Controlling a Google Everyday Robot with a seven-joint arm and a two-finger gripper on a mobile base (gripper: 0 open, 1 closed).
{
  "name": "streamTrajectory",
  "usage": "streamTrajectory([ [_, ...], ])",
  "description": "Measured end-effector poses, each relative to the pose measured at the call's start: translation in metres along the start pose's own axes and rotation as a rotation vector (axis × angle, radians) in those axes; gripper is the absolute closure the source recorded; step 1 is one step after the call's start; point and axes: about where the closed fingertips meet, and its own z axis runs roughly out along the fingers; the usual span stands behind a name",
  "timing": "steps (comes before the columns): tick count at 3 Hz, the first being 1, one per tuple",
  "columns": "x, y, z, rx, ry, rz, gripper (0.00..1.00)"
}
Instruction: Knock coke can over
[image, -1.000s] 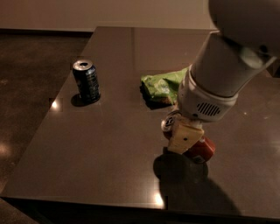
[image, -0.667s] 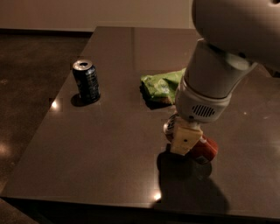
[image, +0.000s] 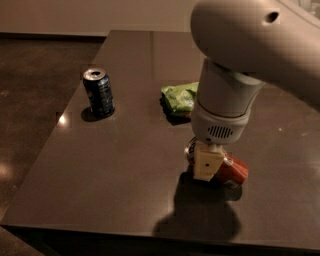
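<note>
The gripper (image: 208, 161) hangs low over the dark table (image: 115, 170), right against the coke can (image: 233, 170), which lies on its side near the right front of the tabletop. Whether the gripper is clamped or released cannot be told. A dark blue can (image: 98, 93) stands upright far left, and a green snack bag (image: 178, 97) lies behind.

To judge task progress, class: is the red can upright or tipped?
Tipped: the coke can lies on its side on the table, partly behind the gripper.
</note>
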Motion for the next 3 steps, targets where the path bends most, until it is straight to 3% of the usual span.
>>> streamTrajectory([
  [1, -0.0013, 0.0010, 0.0071, -0.011, 0.022, -0.007, 0.15],
  [2, -0.0003, -0.0003, 0.0140, -0.018, 0.030, -0.006, 0.00],
  [3, -0.0004, -0.0003, 0.0140, -0.018, 0.030, -0.006, 0.00],
])
